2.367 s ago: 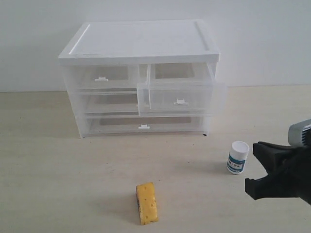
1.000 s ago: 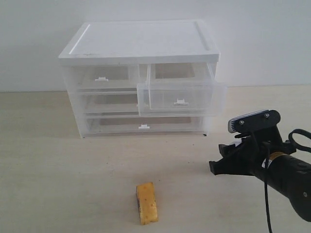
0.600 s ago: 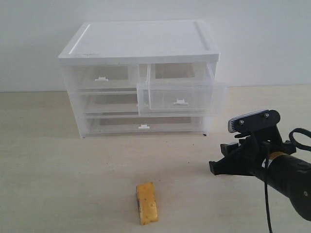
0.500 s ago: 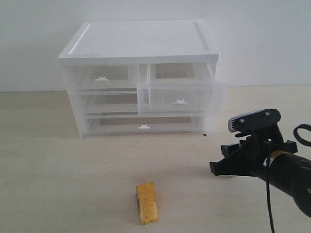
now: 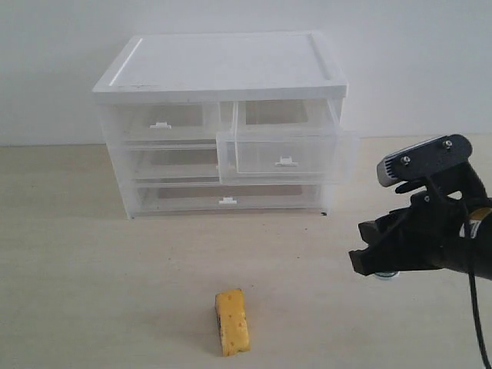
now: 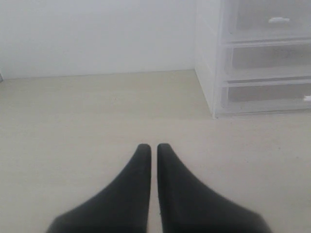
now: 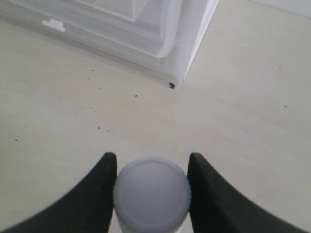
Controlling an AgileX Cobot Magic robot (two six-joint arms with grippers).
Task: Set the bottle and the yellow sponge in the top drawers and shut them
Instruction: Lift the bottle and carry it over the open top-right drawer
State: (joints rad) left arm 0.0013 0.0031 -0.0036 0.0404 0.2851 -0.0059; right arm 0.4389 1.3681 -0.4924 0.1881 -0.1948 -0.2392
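Observation:
The bottle [image 7: 152, 191] shows its white cap between the two fingers of my right gripper [image 7: 152, 157], which is shut on it. In the exterior view my right gripper [image 5: 370, 260] hangs at the right, and only the bottle's base [image 5: 386, 275] peeks out below it. The yellow sponge [image 5: 231, 321] lies on the table at the front centre, apart from both grippers. The right top drawer [image 5: 286, 157] is pulled out; the left top drawer [image 5: 164, 123] is pushed in. My left gripper [image 6: 150, 146] is shut and empty, over bare table.
The white drawer cabinet [image 5: 223, 69] stands at the back centre against a white wall, with two full-width drawers [image 5: 227, 201] pushed in below. Its side and corner [image 6: 211, 73] show in the left wrist view.
My right gripper has closed on the bottle. The sponge, the drawers and the left gripper have stayed put.

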